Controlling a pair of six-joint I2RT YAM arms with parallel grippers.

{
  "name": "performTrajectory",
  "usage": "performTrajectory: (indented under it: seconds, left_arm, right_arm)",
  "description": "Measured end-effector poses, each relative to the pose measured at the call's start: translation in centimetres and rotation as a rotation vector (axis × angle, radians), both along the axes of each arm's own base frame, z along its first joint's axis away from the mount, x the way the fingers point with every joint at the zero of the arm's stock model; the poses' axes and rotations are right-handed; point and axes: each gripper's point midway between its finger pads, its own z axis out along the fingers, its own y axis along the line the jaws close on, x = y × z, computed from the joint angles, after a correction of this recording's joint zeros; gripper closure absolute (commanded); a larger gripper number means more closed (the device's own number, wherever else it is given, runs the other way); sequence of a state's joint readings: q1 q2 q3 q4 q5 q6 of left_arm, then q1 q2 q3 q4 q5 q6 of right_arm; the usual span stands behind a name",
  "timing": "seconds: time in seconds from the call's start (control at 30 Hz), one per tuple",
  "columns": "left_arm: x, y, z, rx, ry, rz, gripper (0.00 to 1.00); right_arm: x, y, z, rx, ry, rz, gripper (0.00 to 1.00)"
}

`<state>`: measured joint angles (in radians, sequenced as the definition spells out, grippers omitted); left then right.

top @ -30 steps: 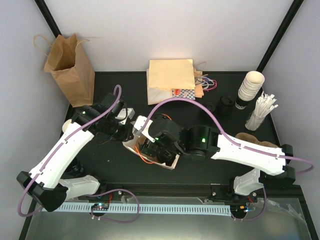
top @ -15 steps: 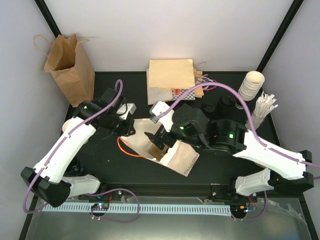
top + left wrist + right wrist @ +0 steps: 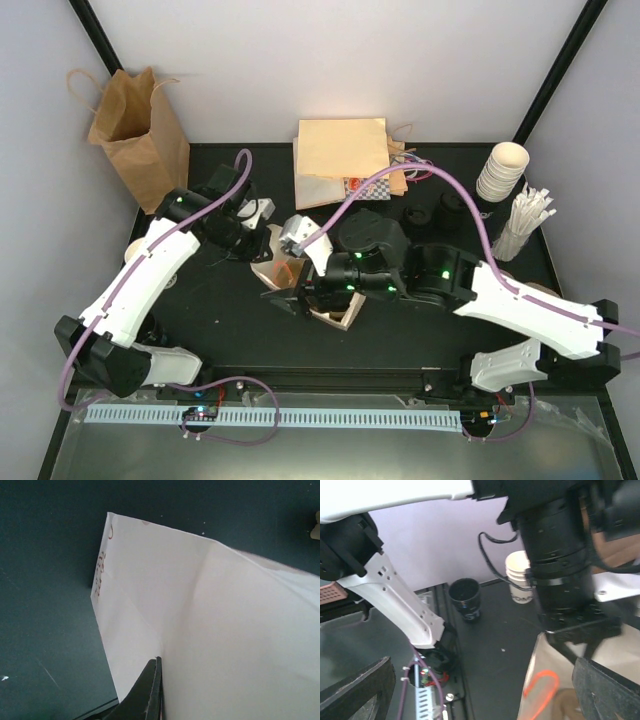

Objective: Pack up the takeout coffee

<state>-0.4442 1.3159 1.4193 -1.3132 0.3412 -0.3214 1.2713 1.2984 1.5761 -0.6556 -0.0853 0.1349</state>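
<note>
Left claw (image 3: 156,690) pinching bag (image 3: 210,620) wall — right claw (image 3: 480,690) spread at bag mouth; coffee hidden.

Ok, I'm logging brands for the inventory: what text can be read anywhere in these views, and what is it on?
"ST", uncertain: white letters on the black cup; the rest is turned away.
Dark print on the cream cup stack: too blurred to read.
Reddish print along the paper bag edge: too blurred to read.
Red mark on the checkered packet: too small to read.
</note>
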Motion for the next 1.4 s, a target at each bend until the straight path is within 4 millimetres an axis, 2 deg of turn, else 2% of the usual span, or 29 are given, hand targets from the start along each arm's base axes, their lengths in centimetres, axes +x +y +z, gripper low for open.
performTrajectory:
  seconds: [0.1,0.2,0.4,0.53,0.63,0.8,0.87,0.97,1.07,1.17,1.23,1.3,1.4]
  left_arm:
    - [0.0,0.0,0.0,0.000,0.000,0.000,0.99]
    - [0.1,0.1,0.0,0.000,0.000,0.003,0.98]
    - [1.3,1.2,-0.6,0.009,0.012,0.040,0.98]
    - [3.4,2.5,-1.3,0.031,0.039,0.075,0.98]
    - [5.5,3.4,-1.4,0.038,0.039,0.103,0.98]
    - [7.9,5.5,-1.5,0.042,0.036,0.159,0.99]
    - [8.7,6.3,-1.4,0.037,0.037,0.180,0.99]
    - [10.2,7.4,-1.3,0.022,0.036,0.214,0.98]
    - [11.7,8.5,-1.4,0.007,0.042,0.249,0.98]
    - [13.2,9.6,-1.4,-0.012,0.043,0.285,0.96]
    - [14.0,10.3,-1.6,-0.022,0.046,0.304,0.80]
    - [14.7,10.6,-1.7,-0.036,0.047,0.313,0.59]
    - [14.8,10.6,-1.7,-0.055,0.046,0.315,0.42]
  right_arm:
    - [-0.6,1.6,-1.0,0.012,0.049,0.043,0.03]
    - [-0.8,2.5,-0.8,0.036,0.073,0.063,0.02]
    - [-0.2,1.5,1.1,0.075,0.059,0.032,0.02]
    - [1.0,-0.6,2.7,0.111,0.039,-0.028,0.02]
    - [1.9,-3.3,3.7,0.152,0.030,-0.099,0.02]
    - [4.2,-8.0,3.5,0.184,0.020,-0.269,0.02]
    - [5.5,-9.3,2.5,0.166,0.027,-0.353,0.02]
    - [7.3,-10.5,-0.5,0.095,0.054,-0.471,0.02]
    - [8.6,-11.7,-5.0,-0.010,0.092,-0.571,0.02]
    - [9.1,-13.0,-9.7,-0.106,0.139,-0.639,0.02]
    - [9.0,-13.8,-12.0,-0.148,0.165,-0.665,0.02]
    - [8.7,-14.4,-13.5,-0.172,0.187,-0.678,0.02]
    - [8.5,-14.8,-14.6,-0.184,0.206,-0.690,0.02]
